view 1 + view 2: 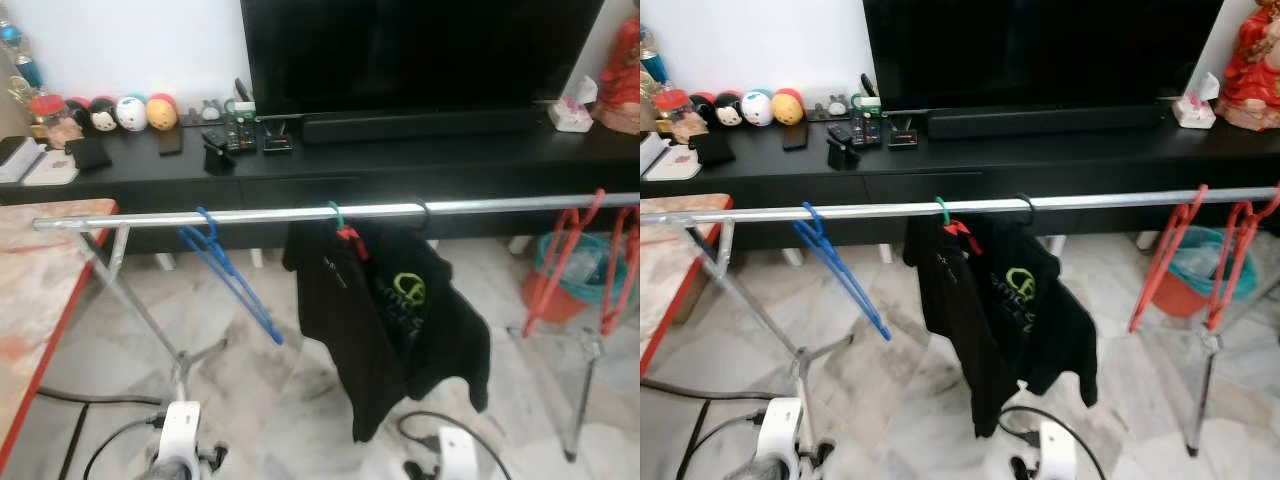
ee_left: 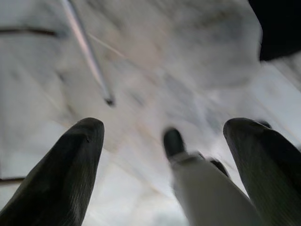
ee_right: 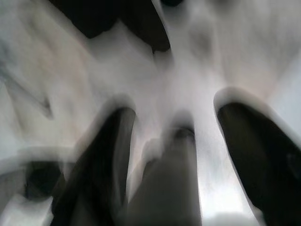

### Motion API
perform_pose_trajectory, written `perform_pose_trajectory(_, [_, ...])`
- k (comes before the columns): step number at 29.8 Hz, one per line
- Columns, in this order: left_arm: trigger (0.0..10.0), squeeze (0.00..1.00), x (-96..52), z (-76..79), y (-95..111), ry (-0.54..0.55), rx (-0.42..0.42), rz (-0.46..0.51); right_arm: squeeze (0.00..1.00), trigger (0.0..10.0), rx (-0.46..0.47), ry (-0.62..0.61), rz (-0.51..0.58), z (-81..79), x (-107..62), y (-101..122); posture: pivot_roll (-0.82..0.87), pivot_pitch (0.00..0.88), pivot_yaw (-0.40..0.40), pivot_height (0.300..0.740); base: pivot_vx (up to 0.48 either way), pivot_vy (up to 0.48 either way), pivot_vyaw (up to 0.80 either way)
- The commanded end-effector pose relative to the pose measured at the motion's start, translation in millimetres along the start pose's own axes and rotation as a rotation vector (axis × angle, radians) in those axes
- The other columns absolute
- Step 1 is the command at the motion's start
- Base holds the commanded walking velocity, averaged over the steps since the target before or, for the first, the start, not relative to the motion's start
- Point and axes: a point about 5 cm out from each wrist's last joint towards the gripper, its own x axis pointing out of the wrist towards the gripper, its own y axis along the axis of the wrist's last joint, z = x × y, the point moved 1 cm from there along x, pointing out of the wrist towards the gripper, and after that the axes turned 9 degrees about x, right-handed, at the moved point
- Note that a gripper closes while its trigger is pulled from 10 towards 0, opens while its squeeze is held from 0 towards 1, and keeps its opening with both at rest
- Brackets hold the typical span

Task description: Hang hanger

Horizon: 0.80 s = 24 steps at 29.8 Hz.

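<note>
1. Down low, the left gripper (image 2: 164, 136) hangs over the pale marble floor (image 1: 300, 390), its 2 black fingers (image 2: 66, 169) spread wide apart with nothing between them.
2. The right gripper (image 3: 174, 141) hangs the same way, its fingers (image 3: 256, 150) parted and empty; the view is blurred, and only pale floor and a dark patch of cloth can be made out beyond it.
3. In the head views both arms show only as white wrist parts at the bottom edge, the left arm (image 1: 180, 435) near a leg of the rack and the right arm (image 1: 455, 455) below the black shirt (image 1: 385, 320).
4. A black cable (image 1: 100, 400) trails over the floor by the left arm.
5. Above them a silver clothes rail (image 1: 250, 215) runs level across the scene, standing on slanted metal legs (image 1: 140, 310).
6. The blue hanger (image 1: 225, 270) hangs from the rail by its hook, left of the shirt, tilted and empty.
7. The black shirt, bearing a green logo, hangs near the middle of the rail on a green hook (image 1: 335, 213), with a black hook (image 1: 424, 212) just to its right.
8. 2 red hangers (image 1: 560, 260) hang at the right end of the rail, in front of a red bin (image 1: 560, 285) with a teal liner.
9. Behind the rail stands a long black TV console (image 1: 420, 160) carrying a large dark television (image 1: 420, 50), a soundbar (image 1: 420, 125), remotes (image 1: 235, 135) and a row of round toy figures (image 1: 125, 112).
10. A red-edged marble table (image 1: 35, 280) juts in at the left.
</note>
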Motion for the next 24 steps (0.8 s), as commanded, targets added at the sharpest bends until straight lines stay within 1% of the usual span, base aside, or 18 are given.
perform_pose_trajectory(1, [10.0, 0.0, -1.0, 1.9, -9.0, -0.016, -0.005, -0.043, 0.0, 10.0, 0.006, 0.018, 0.022, 0.3, 0.4, 9.2, -0.01, 0.0, -0.018, 0.74, 0.0, 0.0, 0.0])
perform_pose_trajectory(3, [10.0, 0.0, -1.0, 2.3, -9.3, -0.018, -0.004, -0.044, 0.0, 10.0, 0.006, 0.01, 0.02, 5.6, -0.9, 9.5, -0.01, 0.0, -0.019, 0.74, 0.0, 0.0, 0.0])
perform_pose_trajectory(6, [10.0, 0.0, -1.0, 2.4, -9.3, -0.019, -0.001, -0.044, 0.0, 10.0, 0.004, 0.006, 0.016, 8.5, -1.6, 8.9, -0.01, 0.0, -0.019, 0.74, 0.0, 0.0, 0.0])
perform_pose_trajectory(10, [10.0, 0.0, -1.0, 2.2, -9.1, -0.019, 0.004, -0.043, 0.0, 10.0, 0.002, 0.004, 0.009, 9.3, -1.9, 7.4, -0.01, 0.0, -0.019, 0.74, 0.0, 0.0, 0.0])
perform_pose_trajectory(12, [10.0, 0.0, -1.3, 0.4, -9.4, -0.01, 0.006, -0.042, 0.0, 10.0, -0.015, 0.011, 0.013, 8.0, -1.9, 6.6, -0.01, 0.0, -0.024, 0.74, 0.0, 0.0, 0.0])
perform_pose_trajectory(15, [10.0, 0.0, -1.5, -0.1, -9.8, -0.009, -0.001, -0.04, 0.0, 10.0, 0.012, 0.035, 0.092, 5.3, -1.9, 16.1, -0.01, 0.0, -0.03, 0.74, 0.0, 0.0, 0.0])
perform_pose_trajectory(16, [10.0, 0.0, -1.5, -0.1, -9.8, -0.009, -0.001, -0.04, 0.0, 10.0, 0.012, 0.035, 0.092, 5.3, -1.9, 16.1, -0.01, 0.0, -0.03, 0.74, 0.0, 0.0, 0.0])
perform_pose_trajectory(18, [10.0, 0.0, -2.0, -0.3, -12.4, -0.011, -0.003, -0.047, 0.0, 10.0, 0.021, 0.065, 0.184, 3.5, -3.1, 29.3, -0.03, 0.0, -0.03, 0.74, 0.0, 0.0, 0.0])
perform_pose_trajectory(21, [10.0, 0.0, -2.3, 0.0, -13.9, -0.014, -0.002, -0.053, 0.0, 10.0, 0.019, 0.081, 0.227, 5.0, -4.7, 37.3, -0.04, 0.0, -0.031, 0.74, 0.0, 0.0, 0.0])
perform_pose_trajectory(23, [10.0, 0.0, -2.3, 0.2, -14.0, -0.016, -0.002, -0.055, 0.0, 10.0, 0.026, 0.12, 0.3, 6.7, -8.0, 50.5, -0.05, 0.0, -0.031, 0.74, 0.0, 0.0, 0.0])
perform_pose_trajectory(24, [10.0, 0.0, -2.1, 0.1, -13.4, -0.017, -0.003, -0.055, 0.0, 10.0, 0.022, 0.164, 0.364, 6.8, -11.8, 62.0, -0.05, 0.0, -0.031, 0.74, 0.0, 0.0, 0.0])
